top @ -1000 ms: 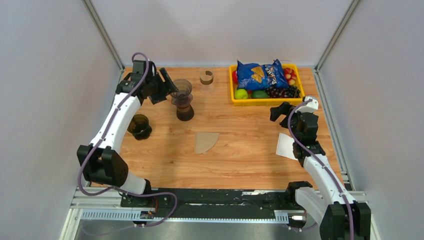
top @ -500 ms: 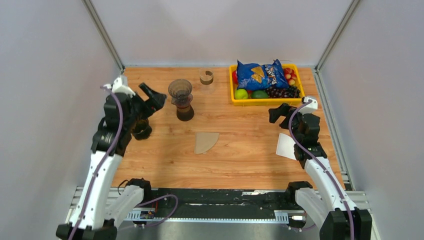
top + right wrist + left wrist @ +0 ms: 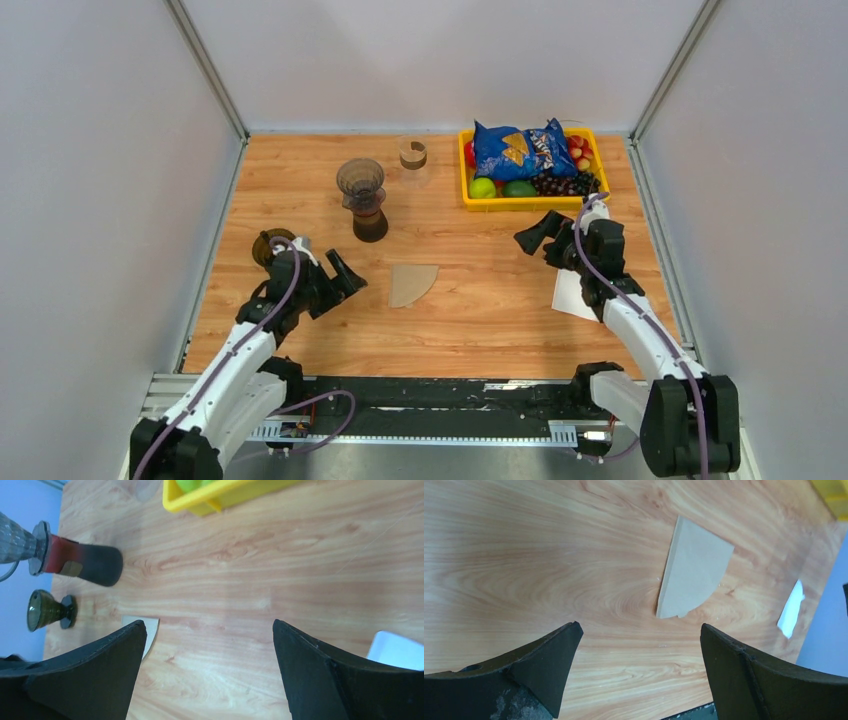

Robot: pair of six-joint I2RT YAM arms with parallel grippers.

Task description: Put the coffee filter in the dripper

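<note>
1. Lying flat on the tabletop [image 3: 480, 320], the filter [image 3: 411, 284] sat near the middle, a brown fan shape with its straight edge to the left, and nothing touched it.
2. The dripper [image 3: 361, 181] stood upright on a dark carafe [image 3: 370, 226] toward the far left, well apart from the filter and beyond it.
3. The left gripper [image 3: 346, 276] hovered low just left of the filter, its jaws spread wide and holding nothing.
4. From the left wrist, the filter [image 3: 694, 582] lay ahead of the left gripper [image 3: 639, 630], past the tips of its black fingers [image 3: 539, 670].
5. The right gripper [image 3: 533, 238] hung over the right side of the tabletop, pointing left, its jaws fully apart and empty.
6. From the right wrist, the right gripper [image 3: 207, 625] framed bare wood, with the carafe [image 3: 85, 565], the dripper [image 3: 15, 542] and a corner of the filter [image 3: 142, 630] off to the left.
7. A small dark cup [image 3: 268, 246] stood near the left edge, behind the left arm.
8. A white sheet [image 3: 570, 297] lay under the right arm.
9. A yellow bin [image 3: 464, 170] at the far right held a blue bag [image 3: 520, 148], green fruit [image 3: 483, 187] and grapes [image 3: 570, 184].
10. A brown ring [image 3: 413, 153] stood at the far edge, between the dripper and the bin.
</note>
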